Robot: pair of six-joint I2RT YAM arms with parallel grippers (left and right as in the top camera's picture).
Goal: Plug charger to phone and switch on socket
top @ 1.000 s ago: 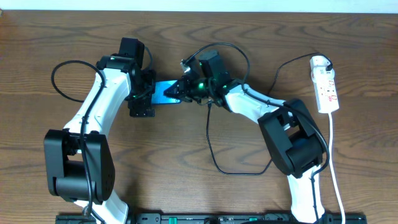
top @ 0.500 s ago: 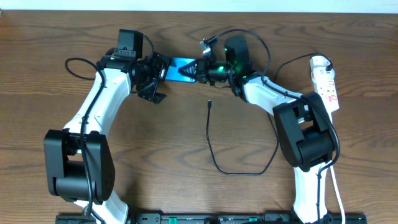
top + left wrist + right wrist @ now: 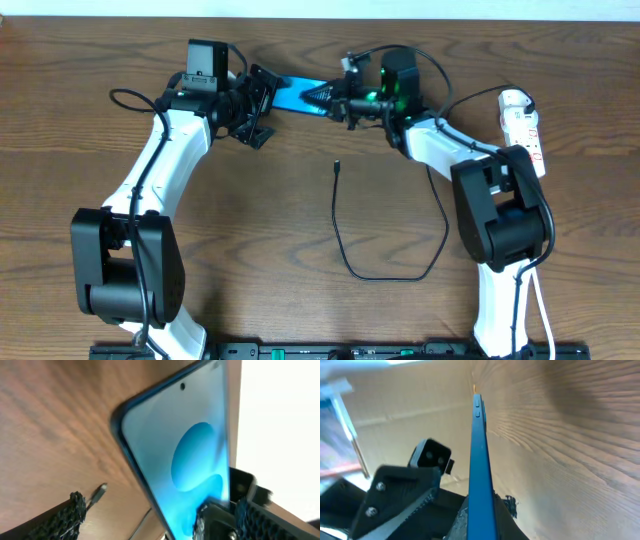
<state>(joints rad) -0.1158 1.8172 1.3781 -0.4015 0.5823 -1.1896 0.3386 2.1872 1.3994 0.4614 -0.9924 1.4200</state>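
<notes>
The right gripper is clamped on 1 end of the phone, held over the far side of the bench. The left gripper waits at the phone's free end with its jaws apart. The phone's long axis runs left-right, free end pointing left, so on such a short hold it may twist or slip if the left gripper closes off-centre.

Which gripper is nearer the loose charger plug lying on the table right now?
Right. The right gripper, shut on the phone, hangs straight beyond the charger plug; the left gripper, open at the phone's other end, is farther off to the side.
</notes>
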